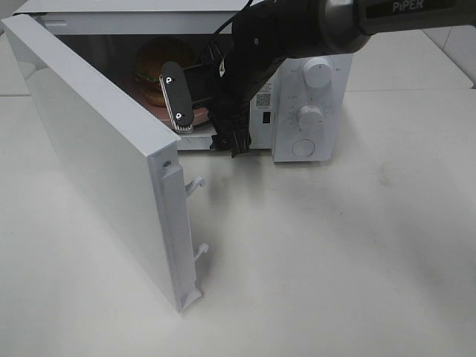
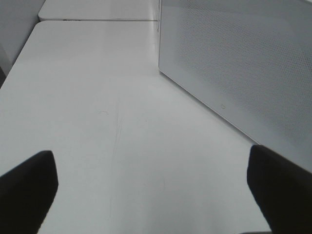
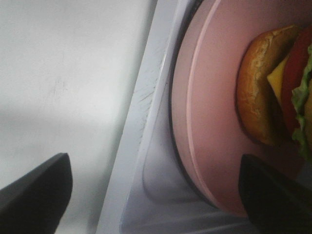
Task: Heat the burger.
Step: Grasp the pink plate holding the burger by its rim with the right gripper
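Note:
The burger (image 1: 160, 63) sits on a round pink plate (image 1: 162, 111) inside the open white microwave (image 1: 312, 141). In the right wrist view the burger (image 3: 258, 92) shows its golden bun, cheese and lettuce on the plate (image 3: 214, 122). My right gripper (image 1: 201, 119) is open at the microwave's mouth, just in front of the plate's rim; its fingertips stand wide apart in the right wrist view (image 3: 153, 195), holding nothing. My left gripper (image 2: 152, 192) is open and empty over the bare table, beside the outer face of the door (image 2: 234, 63). It does not show in the high view.
The microwave door (image 1: 97, 156) swings far out to the left and front, its latch hooks (image 1: 195, 184) facing the opening. Two knobs (image 1: 318, 73) and a round button are on the panel right of the cavity. White table (image 1: 335, 253) lies all around.

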`<state>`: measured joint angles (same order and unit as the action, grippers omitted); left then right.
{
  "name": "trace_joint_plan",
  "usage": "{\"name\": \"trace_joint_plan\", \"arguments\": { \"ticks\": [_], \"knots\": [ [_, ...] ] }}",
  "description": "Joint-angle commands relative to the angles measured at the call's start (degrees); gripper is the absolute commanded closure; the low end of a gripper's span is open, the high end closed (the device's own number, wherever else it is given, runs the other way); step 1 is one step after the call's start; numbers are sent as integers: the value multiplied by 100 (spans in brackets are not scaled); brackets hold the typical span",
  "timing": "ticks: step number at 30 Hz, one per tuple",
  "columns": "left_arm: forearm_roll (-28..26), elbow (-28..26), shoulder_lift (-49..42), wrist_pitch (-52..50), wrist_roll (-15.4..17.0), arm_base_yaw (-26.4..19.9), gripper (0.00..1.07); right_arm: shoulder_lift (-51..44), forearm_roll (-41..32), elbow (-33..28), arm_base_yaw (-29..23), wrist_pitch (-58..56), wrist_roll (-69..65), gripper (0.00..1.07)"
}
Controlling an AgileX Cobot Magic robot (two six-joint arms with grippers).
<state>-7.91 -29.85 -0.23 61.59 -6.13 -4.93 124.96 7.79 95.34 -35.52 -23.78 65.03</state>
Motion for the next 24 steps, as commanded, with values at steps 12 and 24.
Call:
{"name": "trace_joint_plan", "arguments": {
  "ticks": [12,24],
  "knots": [
    [6,17,-29,0,-23,0,9,854,-17,1232,-17,-292,-149,20],
    [6,17,-29,0,-23,0,9,1329,-63,1988,34,-390,-149,23]
  ]
}}
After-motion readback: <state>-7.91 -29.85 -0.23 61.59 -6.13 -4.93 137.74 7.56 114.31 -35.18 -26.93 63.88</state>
